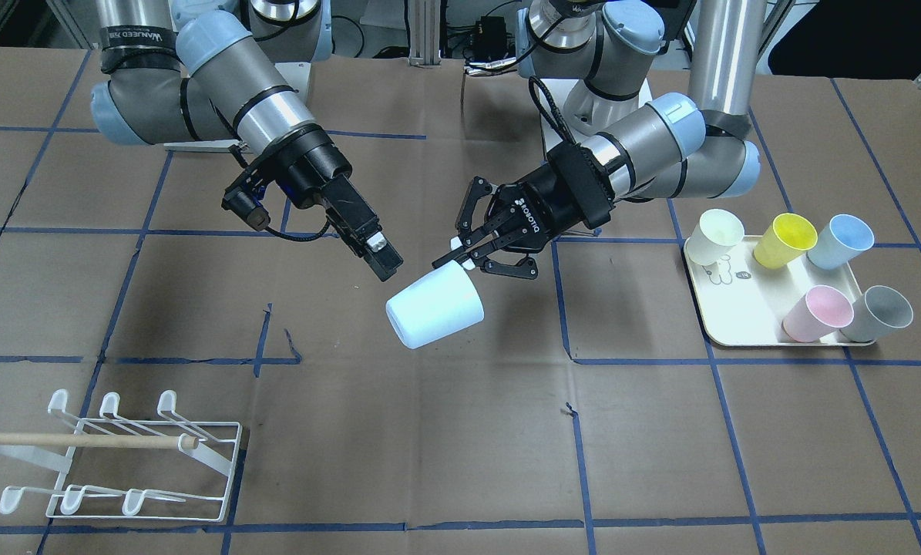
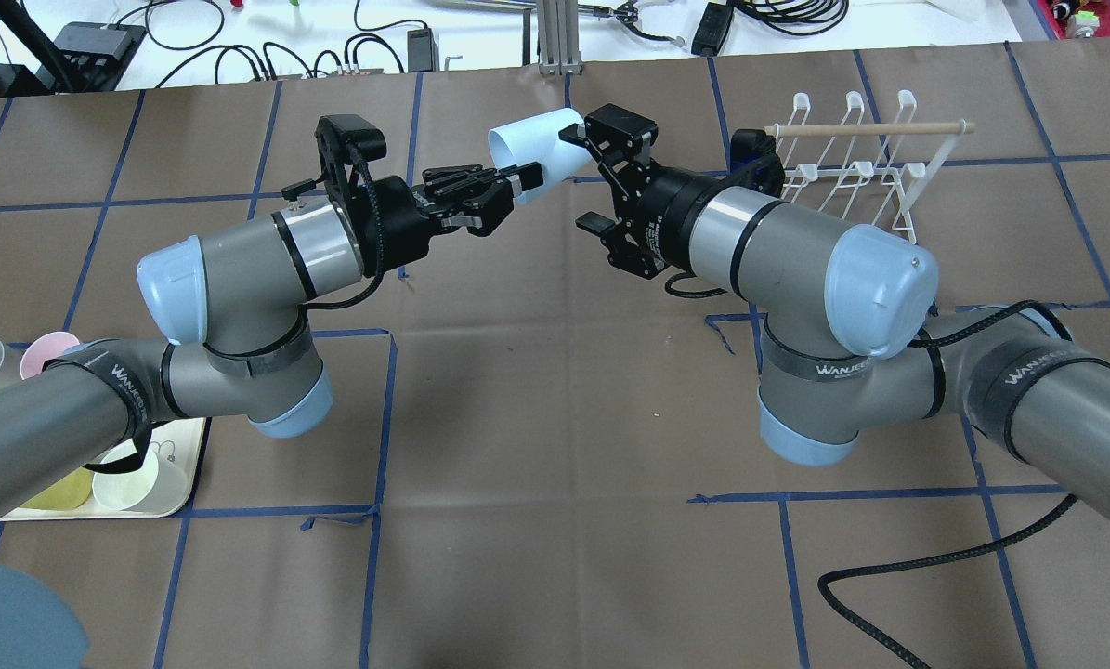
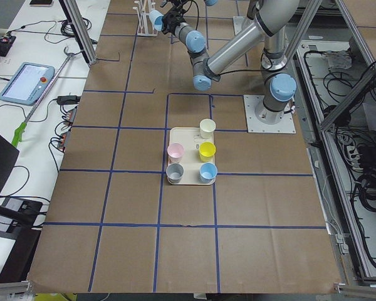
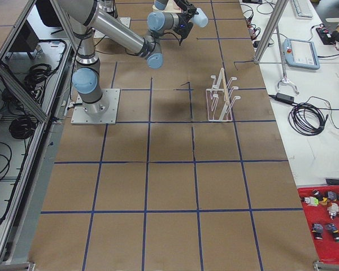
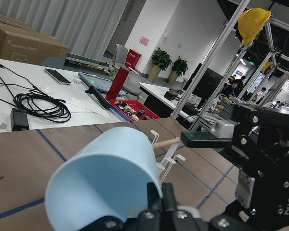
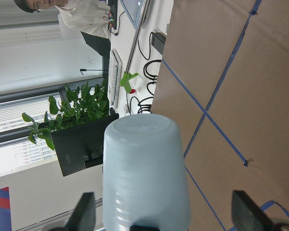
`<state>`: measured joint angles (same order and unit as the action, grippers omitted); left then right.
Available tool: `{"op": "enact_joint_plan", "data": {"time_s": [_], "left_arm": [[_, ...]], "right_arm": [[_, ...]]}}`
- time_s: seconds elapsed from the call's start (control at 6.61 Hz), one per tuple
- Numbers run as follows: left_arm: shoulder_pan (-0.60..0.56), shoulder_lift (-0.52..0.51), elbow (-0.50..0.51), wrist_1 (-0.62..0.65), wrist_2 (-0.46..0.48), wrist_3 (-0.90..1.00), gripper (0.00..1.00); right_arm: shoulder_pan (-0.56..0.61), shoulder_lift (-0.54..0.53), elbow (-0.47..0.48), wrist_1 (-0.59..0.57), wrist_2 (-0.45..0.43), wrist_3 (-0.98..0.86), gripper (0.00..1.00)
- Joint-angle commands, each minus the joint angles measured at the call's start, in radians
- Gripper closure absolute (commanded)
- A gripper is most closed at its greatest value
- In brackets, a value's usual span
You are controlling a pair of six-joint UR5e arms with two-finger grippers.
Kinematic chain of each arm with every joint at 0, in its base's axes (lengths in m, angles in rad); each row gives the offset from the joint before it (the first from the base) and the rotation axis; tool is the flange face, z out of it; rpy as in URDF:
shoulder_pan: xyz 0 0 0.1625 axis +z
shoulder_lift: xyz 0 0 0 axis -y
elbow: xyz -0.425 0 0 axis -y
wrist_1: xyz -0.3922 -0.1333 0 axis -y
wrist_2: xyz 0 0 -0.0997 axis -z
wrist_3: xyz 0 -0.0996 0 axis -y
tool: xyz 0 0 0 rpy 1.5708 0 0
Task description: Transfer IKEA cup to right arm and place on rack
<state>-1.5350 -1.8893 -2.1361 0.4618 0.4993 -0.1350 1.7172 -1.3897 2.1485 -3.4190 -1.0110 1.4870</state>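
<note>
A pale blue cup (image 1: 435, 307) hangs in mid-air over the middle of the table, lying on its side. My left gripper (image 1: 460, 258) is shut on its rim; this also shows in the overhead view (image 2: 522, 181) and in the left wrist view (image 5: 154, 211). My right gripper (image 2: 587, 177) is open at the cup's (image 2: 536, 147) closed end. In the right wrist view the cup (image 6: 144, 168) sits between the spread fingers (image 6: 84, 211), with gaps on both sides. The white wire rack (image 1: 121, 455) with its wooden rod stands empty on the table on my right side.
A cream tray (image 1: 737, 320) on my left side holds several cups: cream, yellow, blue, pink and grey. The rack also shows in the overhead view (image 2: 852, 158), just beyond my right arm. A black cable (image 2: 926, 567) hangs from my right arm.
</note>
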Motion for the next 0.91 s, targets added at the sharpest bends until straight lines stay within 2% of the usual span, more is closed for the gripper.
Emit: {"op": "enact_joint_plan", "data": {"time_s": [0.0,0.3,0.76], "left_arm": [[-0.001,0.012,-0.013,-0.002,-0.021,0.0,0.97],[-0.001,0.012,-0.013,-0.002,-0.021,0.0,0.97],[-0.007,0.013,-0.013,-0.002,-0.019,0.0,0.97]], "right_arm": [[0.013,0.012,-0.013,0.0,-0.034,0.003,0.01],[0.013,0.064,-0.076,0.001,-0.029,0.01,0.01],[0.013,0.095,-0.117,0.003,-0.026,0.029,0.01]]}}
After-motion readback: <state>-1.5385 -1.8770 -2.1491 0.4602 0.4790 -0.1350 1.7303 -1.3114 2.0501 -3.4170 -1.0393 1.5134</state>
